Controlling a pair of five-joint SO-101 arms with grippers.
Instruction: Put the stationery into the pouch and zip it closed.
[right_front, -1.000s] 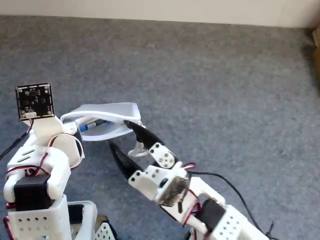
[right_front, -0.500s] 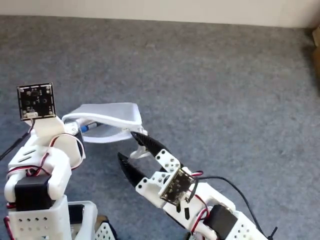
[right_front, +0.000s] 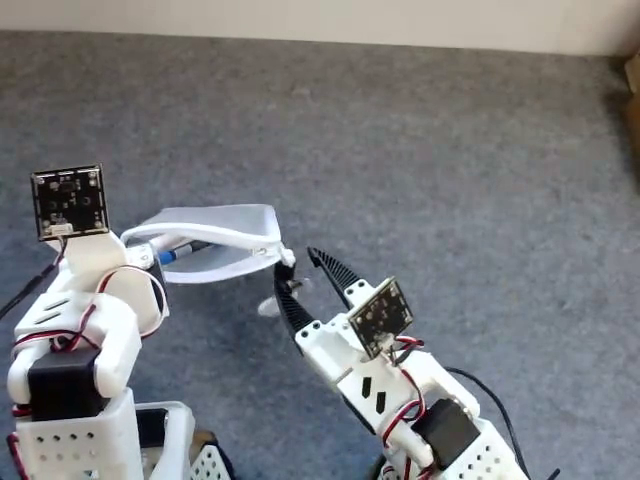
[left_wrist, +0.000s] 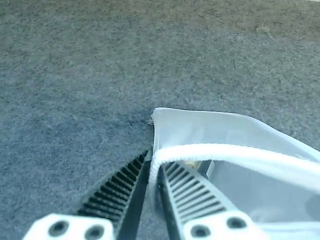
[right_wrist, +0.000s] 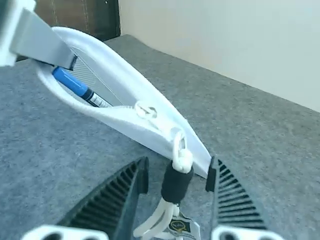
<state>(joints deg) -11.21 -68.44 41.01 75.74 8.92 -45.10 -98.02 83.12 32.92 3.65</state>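
Left wrist view: left pincer (left_wrist: 152, 161) clamps pouch (left_wrist: 225, 131) rim; right pincer (right_wrist: 177, 161) gapes astride zipper pull (right_wrist: 176, 184).

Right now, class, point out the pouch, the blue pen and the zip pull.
pouch (right_front: 228, 219), high view, upper white fabric side.
blue pen (right_wrist: 73, 84), right wrist view, blue barrel.
zip pull (right_wrist: 176, 182), right wrist view, black sleeve.
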